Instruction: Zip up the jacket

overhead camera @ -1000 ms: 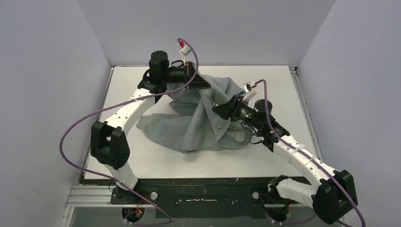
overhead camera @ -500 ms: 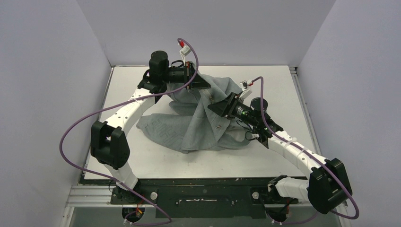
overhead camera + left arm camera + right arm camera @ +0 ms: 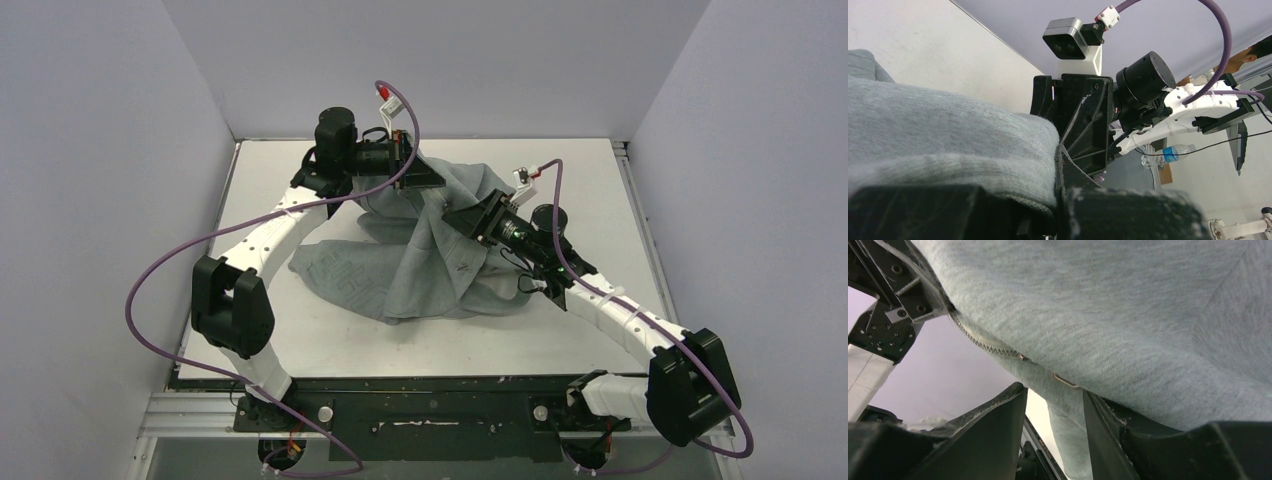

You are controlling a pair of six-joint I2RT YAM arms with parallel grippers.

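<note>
At the back of the heap, near its middle, the left fingers [image 3: 1128,212] are closed tight on a folded edge of the jacket [image 3: 420,270] and hold that edge up off the bench [image 3: 330,340]. The rest of the garment hangs down from there. It spreads in a crumpled mound across the middle of the bench, with a flat part trailing to the near left.

The fabric is soft, light heather grey with a fine knit texture, and it lies thick and rumpled rather than spread flat.

Nearer the front, the right fingers [image 3: 1003,410] stand partly apart with nothing between them. They sit just under the raised fabric, aimed at the front opening. In the right wrist view a run of pale zipper teeth [image 3: 985,344] follows one loose edge. A small metal pull [image 3: 1065,381] sits just beyond the gap between the fingers, apart from both.

Judging by this, the zip is not closed. The hold on the jacket is set, but the pull is not yet gripped, so the whole run of the zip looks left to do. How far the two sides are joined is hidden in the folds.
</note>
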